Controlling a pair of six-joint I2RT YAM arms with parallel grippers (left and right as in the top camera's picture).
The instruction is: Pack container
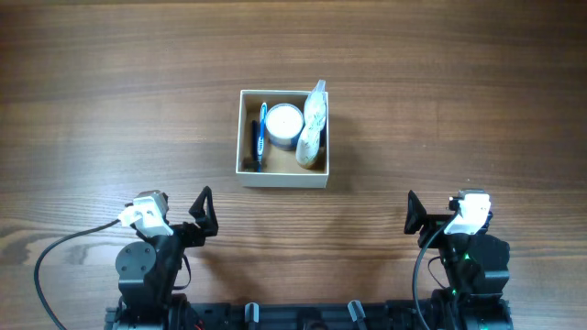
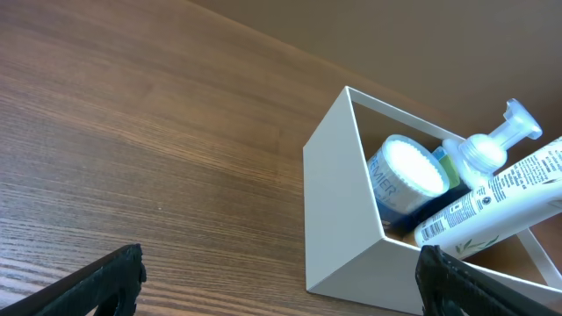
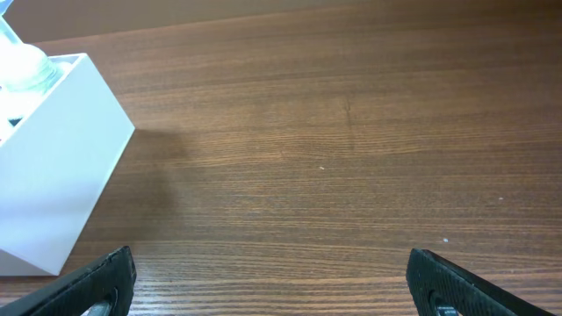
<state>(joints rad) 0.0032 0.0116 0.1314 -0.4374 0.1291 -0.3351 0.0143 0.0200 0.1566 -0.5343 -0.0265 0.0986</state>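
The container (image 1: 283,179), a square white-walled box with a tan inside, stands mid-table. In it lie a blue toothbrush (image 1: 261,133), a round white-lidded jar (image 1: 284,122) and a white pump bottle (image 1: 313,128) leaning on the right wall. The left wrist view shows the container (image 2: 334,211), jar (image 2: 406,171) and bottle (image 2: 500,189). The right wrist view shows a container corner (image 3: 53,167). My left gripper (image 1: 204,215) (image 2: 281,285) is open and empty at the near left. My right gripper (image 1: 415,218) (image 3: 272,285) is open and empty at the near right.
The brown wooden table (image 1: 110,92) lies all around the container. Both arm bases sit at the near edge, with a black cable (image 1: 55,266) looping at the left.
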